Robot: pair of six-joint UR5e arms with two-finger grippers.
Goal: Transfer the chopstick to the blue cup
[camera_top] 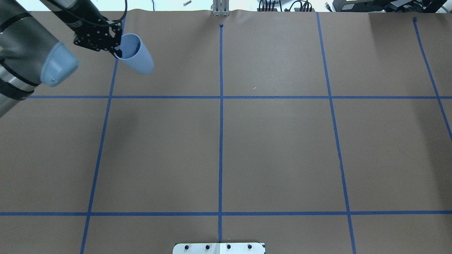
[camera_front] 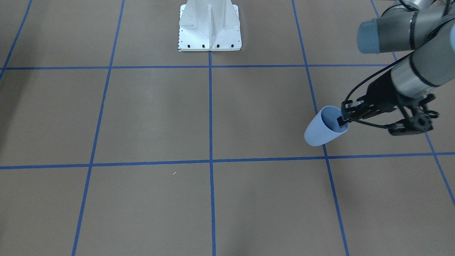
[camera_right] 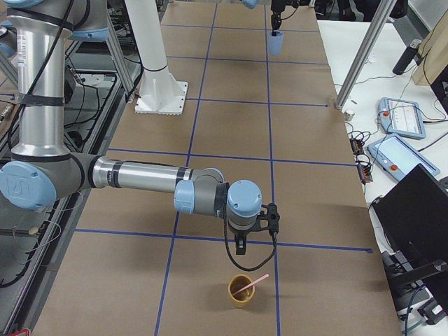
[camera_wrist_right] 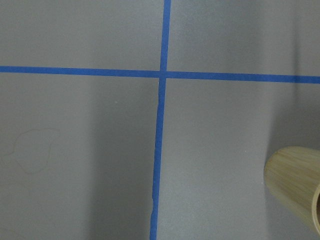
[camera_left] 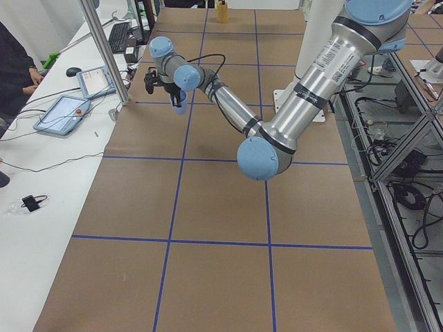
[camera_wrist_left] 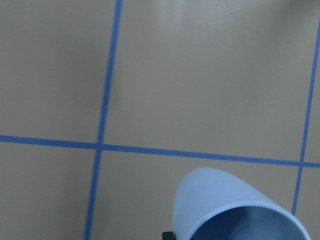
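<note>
My left gripper (camera_front: pixel 343 119) (camera_top: pixel 117 50) is shut on the rim of the blue cup (camera_front: pixel 317 130) (camera_top: pixel 137 57), with one finger inside it. The cup hangs tilted over the far left part of the table. It also shows in the exterior left view (camera_left: pixel 179 104), the exterior right view (camera_right: pixel 276 43) and the left wrist view (camera_wrist_left: pixel 220 197). A pinkish chopstick (camera_right: pixel 253 283) leans in a tan bamboo cup (camera_right: pixel 241 294) (camera_wrist_right: pixel 295 182) at the table's right end. My right gripper (camera_right: pixel 243 246) hovers just beside that cup; I cannot tell if it is open.
The white robot base (camera_front: pixel 209 28) (camera_top: pixel 219 248) stands at the table's middle near edge. A tiny white fleck (camera_front: pixel 174 173) lies on the brown paper. A metal post (camera_left: pixel 104 52) and the operators' tablets (camera_left: pixel 66 111) are beyond the far edge.
</note>
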